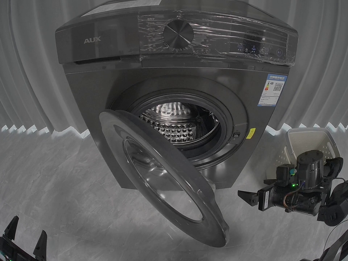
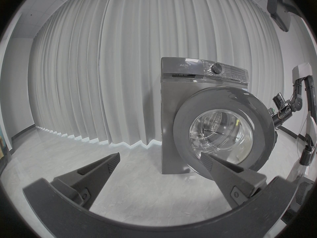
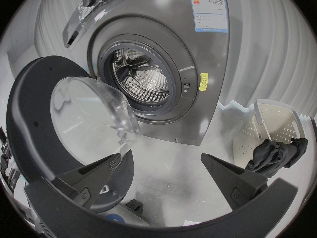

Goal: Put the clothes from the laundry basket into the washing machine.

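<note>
Right gripper [image 3: 159, 157]: your right fingers stand wide apart with nothing between them. It hangs low over the floor [image 1: 54, 182], between the open door [image 1: 163, 178] and the laundry basket [image 3: 280, 123].
Left gripper [image 2: 159, 156]: spread just as wide and also empty. It sits low and well off to the left of the washing machine [image 1: 174, 73], facing the door's outer side.
Clothes [image 3: 277, 152]: a dark bundle sags over the basket's rim, near your right gripper but not touching it.
Laundry basket: white and perforated, standing on the floor just right of the machine.
Door: swung wide open toward you, so the opening is free.
Drum [image 1: 177, 124]: the part you can see is bare metal, with no cloth in it.
Progress: judge this as the very start. The machine is ready but nothing is loaded, and you have the whole bundle left to grasp and carry across.
Floor: pale, glossy, stone-look tiles.
Room: a light pleated curtain [image 1: 29, 55] hangs behind the machine.
</note>
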Robot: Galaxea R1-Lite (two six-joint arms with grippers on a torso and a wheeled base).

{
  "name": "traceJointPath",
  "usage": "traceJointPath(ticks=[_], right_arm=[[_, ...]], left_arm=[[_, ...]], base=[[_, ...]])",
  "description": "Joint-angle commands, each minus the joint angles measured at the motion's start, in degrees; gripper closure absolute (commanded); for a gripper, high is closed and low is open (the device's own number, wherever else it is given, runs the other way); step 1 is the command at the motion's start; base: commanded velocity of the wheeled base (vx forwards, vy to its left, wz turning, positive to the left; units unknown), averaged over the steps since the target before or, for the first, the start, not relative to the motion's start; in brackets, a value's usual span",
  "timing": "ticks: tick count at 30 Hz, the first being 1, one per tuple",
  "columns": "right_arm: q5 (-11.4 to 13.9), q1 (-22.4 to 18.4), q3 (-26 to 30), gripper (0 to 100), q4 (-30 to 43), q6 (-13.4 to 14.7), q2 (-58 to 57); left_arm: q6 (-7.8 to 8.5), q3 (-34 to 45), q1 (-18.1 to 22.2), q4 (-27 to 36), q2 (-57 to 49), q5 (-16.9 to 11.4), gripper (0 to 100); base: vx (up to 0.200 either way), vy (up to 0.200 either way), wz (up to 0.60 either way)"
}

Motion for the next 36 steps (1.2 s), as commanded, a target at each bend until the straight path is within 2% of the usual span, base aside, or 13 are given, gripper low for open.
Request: traceJointPath(ticks=[1, 9, 12, 15, 20, 23, 27, 28, 30, 36], right_arm=[[-0.6, 0.0, -5.0, 0, -0.6, 0.7, 8.1], [0.2, 3.0, -4.7, 0, -0.5, 0.8, 10.6], [0.5, 6.2, -4.0, 0, -0.5, 2.1, 10.3], [1.1, 7.8, -3.5, 0, -0.7, 2.5, 10.1], [4.6, 10.6, -1.7, 0, -5.3, 2.5, 8.9], [5.4, 10.0, -2.0, 0, -8.5, 2.3, 9.2], [3.3, 7.6, -5.5, 0, -8.2, 2.6, 11.4], [0.6, 6.1, -7.5, 0, -8.3, 2.6, 13.2], [-1.3, 5.4, -9.2, 0, -8.4, 2.5, 15.1], [-3.7, 2.8, -15.0, 0, -8.2, 2.5, 20.7]], left_arm=[[-0.02, 0.9, 0.1, 0.0, -1.0, 0.0, 0], [-0.02, 0.9, 0.1, 0.0, -1.0, 0.0, 0], [-0.02, 0.9, 0.1, 0.0, -1.0, 0.0, 0], [-0.02, 0.9, 0.0, 0.0, -1.0, 0.0, 0], [0.07, 0.9, 0.1, 0.0, -1.0, 0.0, 0], [-0.02, 0.9, 0.1, 0.0, -1.0, 0.0, 0], [-0.02, 0.9, 0.0, 0.0, -1.0, 0.0, 0], [-0.02, 0.9, 0.1, 0.0, -1.0, 0.0, 0], [-0.02, 0.9, 0.1, 0.0, -1.0, 0.0, 0], [-0.02, 0.9, 0.0, 0.0, -1.0, 0.0, 0]], base=[[-0.200, 0.000, 0.00], [0.000, 0.000, 0.00], [0.000, 0.000, 0.00], [0.000, 0.000, 0.00], [0.000, 0.000, 0.00], [0.000, 0.000, 0.00], [0.000, 0.000, 0.00], [0.000, 0.000, 0.00], [0.000, 0.000, 0.00], [0.000, 0.000, 0.00]])
